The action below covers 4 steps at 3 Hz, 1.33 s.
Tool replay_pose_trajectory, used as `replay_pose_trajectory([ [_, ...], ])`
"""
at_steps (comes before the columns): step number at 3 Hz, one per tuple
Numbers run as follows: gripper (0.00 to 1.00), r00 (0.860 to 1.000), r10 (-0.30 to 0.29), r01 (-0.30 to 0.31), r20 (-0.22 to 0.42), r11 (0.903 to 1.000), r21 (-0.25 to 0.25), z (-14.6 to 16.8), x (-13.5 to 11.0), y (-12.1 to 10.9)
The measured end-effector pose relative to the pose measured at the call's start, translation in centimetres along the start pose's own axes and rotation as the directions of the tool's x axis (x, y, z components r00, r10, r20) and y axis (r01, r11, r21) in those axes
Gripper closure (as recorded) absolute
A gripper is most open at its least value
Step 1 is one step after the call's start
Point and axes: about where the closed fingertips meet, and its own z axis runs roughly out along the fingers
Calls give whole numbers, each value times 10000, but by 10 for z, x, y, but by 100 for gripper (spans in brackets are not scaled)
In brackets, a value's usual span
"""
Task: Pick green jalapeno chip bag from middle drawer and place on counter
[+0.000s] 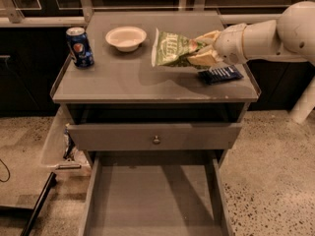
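Observation:
My gripper (203,49) is shut on the green jalapeno chip bag (172,48) and holds it in the air above the middle of the counter (138,82). The bag is tilted, its lettering towards the camera, and casts a shadow on the counter top below. My white arm (266,33) reaches in from the right. The middle drawer (152,195) is pulled out at the bottom of the view, its grey floor bare.
A blue soda can (79,46) stands at the counter's back left. A white bowl (126,37) sits beside it. A dark blue flat wrapper (220,74) lies on the counter's right side under my arm. The upper drawer front with a round knob (156,140) is closed.

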Motion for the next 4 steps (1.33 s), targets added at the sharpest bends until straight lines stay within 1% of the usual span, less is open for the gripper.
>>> replay_pose_trajectory([
  [1, 100, 9993, 302, -309, -222, 9990, -324, 27, 10, -7],
  [2, 100, 9961, 668, -706, -574, 9953, -670, 47, 27, -2],
  [3, 100, 9929, 830, -907, -858, 9918, -904, 59, 37, 7],
  [4, 81, 9928, 832, -910, -859, 9917, -906, 59, 37, 7],
])
